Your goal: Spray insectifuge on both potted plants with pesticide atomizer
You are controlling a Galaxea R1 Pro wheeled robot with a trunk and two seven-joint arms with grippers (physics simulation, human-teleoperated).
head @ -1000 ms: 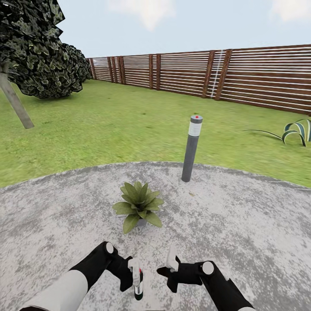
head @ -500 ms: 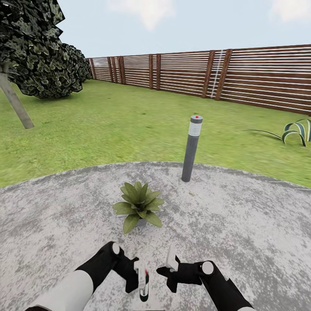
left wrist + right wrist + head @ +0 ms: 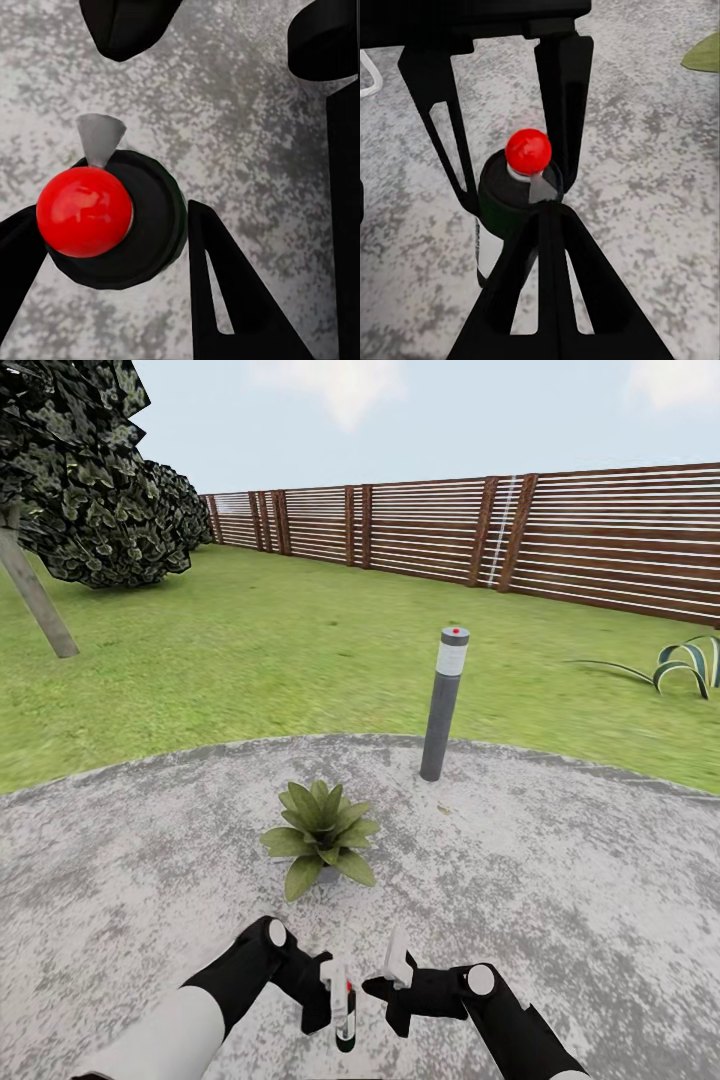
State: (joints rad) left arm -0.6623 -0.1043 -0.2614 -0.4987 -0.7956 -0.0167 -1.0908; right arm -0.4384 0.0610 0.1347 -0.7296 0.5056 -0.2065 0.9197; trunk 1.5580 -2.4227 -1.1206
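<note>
The left pincer point(image 3: 338, 1000) pinches the pesticide atomizer point(image 3: 345, 1020) low at 6 o'clock, the right pincer point(image 3: 392, 972) looks shut beside it, and next its red tip should face the potted plant point(image 3: 320, 834) at 12 o'clock.

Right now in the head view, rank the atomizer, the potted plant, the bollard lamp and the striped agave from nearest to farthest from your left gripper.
1. The pesticide atomizer, held upright in the left gripper.
2. The potted plant, on the paving just ahead.
3. The bollard lamp, ahead and to the right, at the paving's edge.
4. The striped agave, far right on the lawn.
</note>
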